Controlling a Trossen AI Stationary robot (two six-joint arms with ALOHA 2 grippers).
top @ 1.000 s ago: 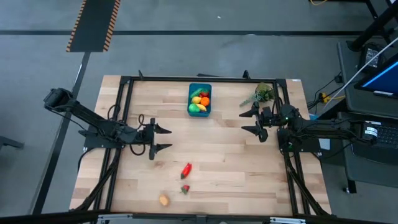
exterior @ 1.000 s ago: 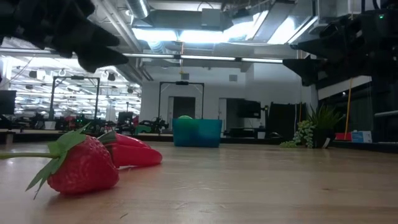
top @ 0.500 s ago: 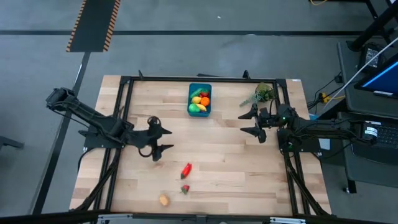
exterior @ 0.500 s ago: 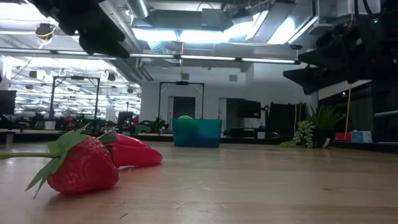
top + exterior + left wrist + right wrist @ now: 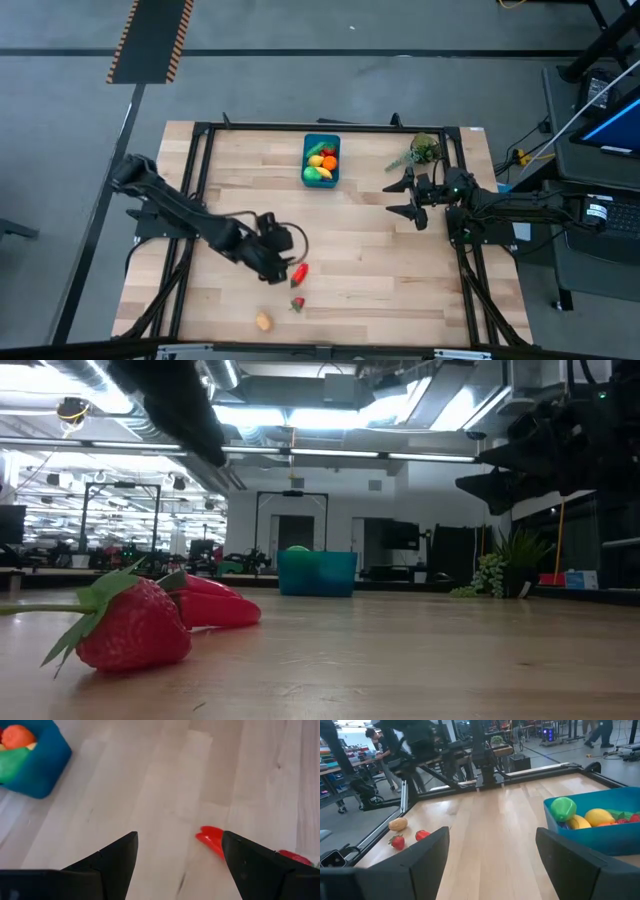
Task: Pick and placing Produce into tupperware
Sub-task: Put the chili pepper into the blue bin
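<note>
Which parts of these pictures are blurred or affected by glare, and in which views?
Low view: the near strawberry is sharp, the ceiling lights glare white, and the left arm is a dark smear at the top. Left wrist view: the red pepper and blue tub look soft. Right wrist view: the fingers are dark but clear-edged shapes.

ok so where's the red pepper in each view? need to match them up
High: red pepper front-centre, at the left gripper.
Low: left, lying behind the strawberry.
Left wrist: partly hidden by one finger.
Right wrist: far side, beside the strawberry.
Shared landmark: teal tupperware, seen in all four.
</note>
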